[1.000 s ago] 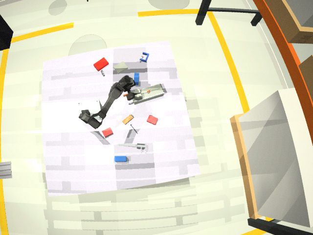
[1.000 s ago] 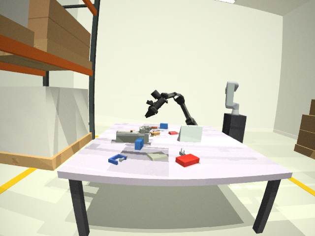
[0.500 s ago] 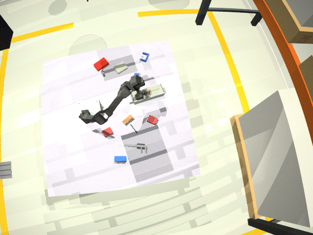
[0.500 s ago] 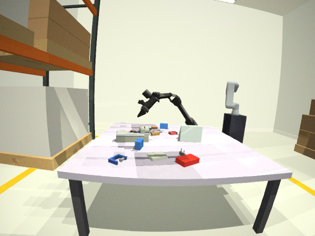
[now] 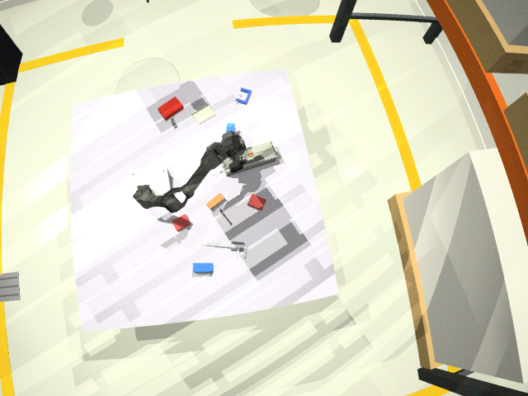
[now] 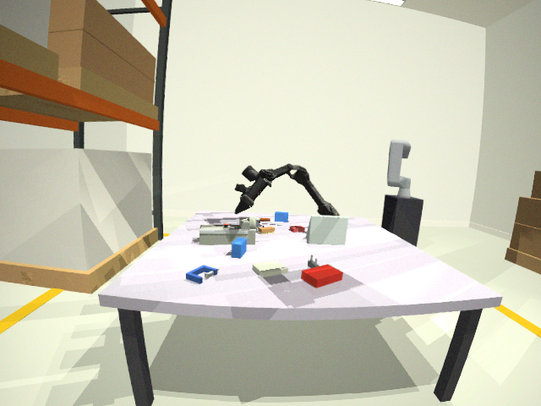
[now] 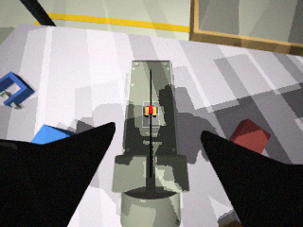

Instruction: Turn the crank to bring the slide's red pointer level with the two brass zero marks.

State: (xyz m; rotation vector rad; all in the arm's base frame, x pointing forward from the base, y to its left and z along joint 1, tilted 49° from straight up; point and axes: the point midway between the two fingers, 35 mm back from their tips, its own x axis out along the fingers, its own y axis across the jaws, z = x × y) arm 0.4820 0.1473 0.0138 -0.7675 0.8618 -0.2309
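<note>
The grey-green machine lies on the table, with a long dark slot along its top. Its red pointer sits between the two brass marks in the wrist view. The left brass mark and right brass mark look close to level with it, the red reaching slightly farther toward the far end; exact alignment cannot be told. My gripper is open and empty above the machine, its fingers to either side in the wrist view. The crank handle shows only as a small brown-orange bar; it is out of the wrist view.
A blue block and a red block flank the machine. An orange block lies nearby. A blue bracket lies farther off. A pale upright panel stands near the arm.
</note>
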